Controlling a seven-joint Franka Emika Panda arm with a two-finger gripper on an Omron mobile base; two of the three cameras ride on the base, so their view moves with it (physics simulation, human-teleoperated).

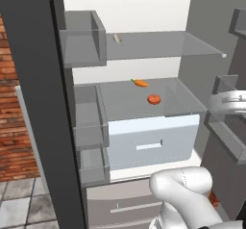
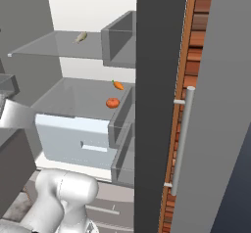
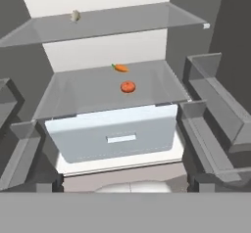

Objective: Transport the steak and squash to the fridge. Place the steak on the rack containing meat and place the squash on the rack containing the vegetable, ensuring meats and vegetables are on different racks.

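Note:
The fridge (image 1: pixel 192 40) stands open in front of me. Its middle rack (image 1: pixel 120 108) carries the vegetable (image 1: pixel 140 83), an orange carrot-like piece with a green tip. Just in front of it lies a round orange-red squash (image 1: pixel 153 99). Both also appear in the right base view, vegetable (image 2: pixel 117 85) and squash (image 2: pixel 112 103), and in the hand view, vegetable (image 3: pixel 120 68) and squash (image 3: pixel 128 86). A small pale lump, the meat (image 1: pixel 117 39), rests on the upper rack (image 1: pixel 158 45). The steak is out of view. My gripper hangs back from the racks, jaws wide open, holding nothing.
A white drawer (image 1: pixel 151 141) sits under the middle rack. Grey door bins (image 1: pixel 84 40) line the left door, and more bins (image 3: pixel 215 104) line the right. A long silver handle (image 2: pixel 180 139) runs down the door edge. A brick wall (image 1: pixel 14 127) is at far left.

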